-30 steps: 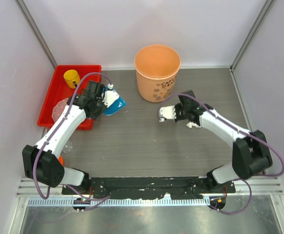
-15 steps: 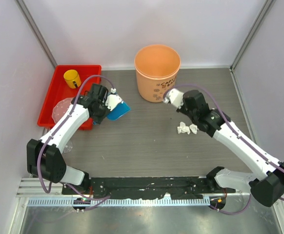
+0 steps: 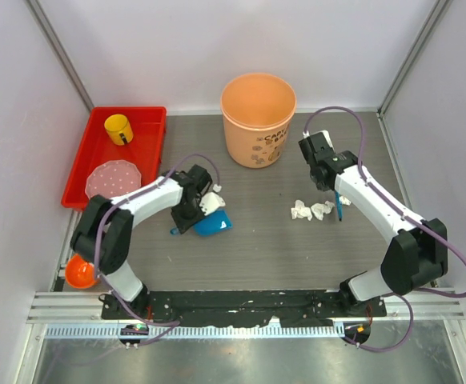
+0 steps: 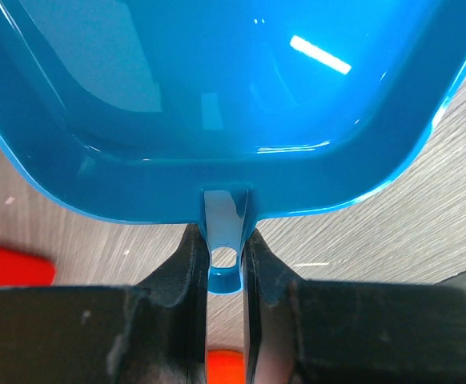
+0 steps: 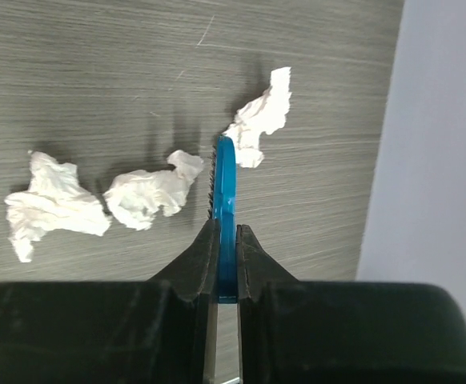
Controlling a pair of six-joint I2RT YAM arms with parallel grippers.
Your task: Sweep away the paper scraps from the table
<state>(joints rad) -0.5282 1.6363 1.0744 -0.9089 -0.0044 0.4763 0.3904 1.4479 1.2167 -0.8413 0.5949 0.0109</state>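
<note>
I judged that the sweeping itself was just about to begin. The left arm (image 3: 141,198) had its jaws pressed on the thin handle of the blue dustpan (image 4: 217,96), and the pan lay low over the desk (image 3: 257,256) with its mouth turned to the right. The right arm (image 3: 373,200) had its jaws pinching a narrow blue brush (image 5: 224,184), seen edge-on from its wrist. The paper scraps (image 3: 301,211) lay on the right half of the desk, in front of the orange bucket (image 3: 258,120) and somewhat to its right. There were three white wads in a loose row. The brush stood between the middle wad and the right one (image 5: 261,120), just beside both. The dustpan was well apart from them, to the left.

To my mind, the next move called for bringing the pan near the wads with its front edge flat on the desk. The brush should then come round to the far right of the row and push all three leftward into it, gently, because such light paper can easily roll aside.

Some things I could not make out. The front edge of the pan was cut off in the left wrist view, so I could not tell whether it touched the desk. Nor could I tell whether the bristles reached the surface. I saw only three wads; whether others lay under the arms, I could not say.
</note>
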